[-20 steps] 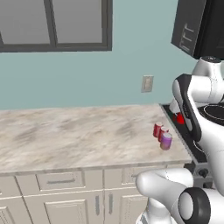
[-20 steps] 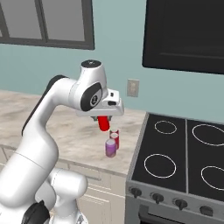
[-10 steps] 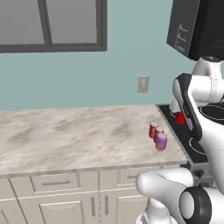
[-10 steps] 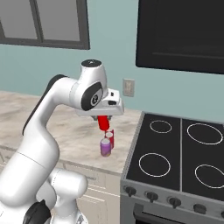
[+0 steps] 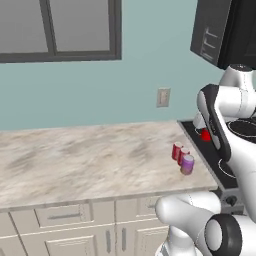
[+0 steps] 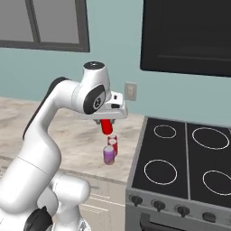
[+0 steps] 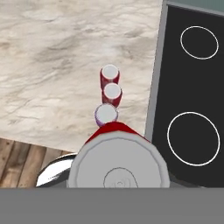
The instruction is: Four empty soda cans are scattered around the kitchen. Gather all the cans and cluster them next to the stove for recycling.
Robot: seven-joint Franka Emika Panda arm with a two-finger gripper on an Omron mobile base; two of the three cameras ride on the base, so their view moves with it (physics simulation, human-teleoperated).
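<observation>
Both base views have slid sideways since a second ago, so the base has been driving toward the grey steel stove with the black glass cooktop (image 6: 189, 167); the marble tabletop (image 5: 75, 160), the cans on it and the wall outlet have all shifted together in the picture, which is camera travel, not movement of the things. Relative to its own base, the arm has hardly changed pose.

For the task, this reads as the final carry: three small cans already stand in a tight row on the tabletop just beside the stove's edge, two red soda cans (image 5: 179, 152) and one purple-pink soda can (image 5: 187, 164) at the near end. The fourth, a red soda can with a silvery top (image 6: 106, 127), is in the air.

That can is clamped in the tool (image 6: 107, 122), whose jaws are closed narrowly around it; it hangs upright below the hand. In the hand view its silvery top (image 7: 118, 168) looms close, and the three-can row lies beneath and a little beyond it, with the cooktop's white ring burners off to one side. The carried can touches nothing else and sits well above the tabletop, so setting it down beside the row is not yet done.
</observation>
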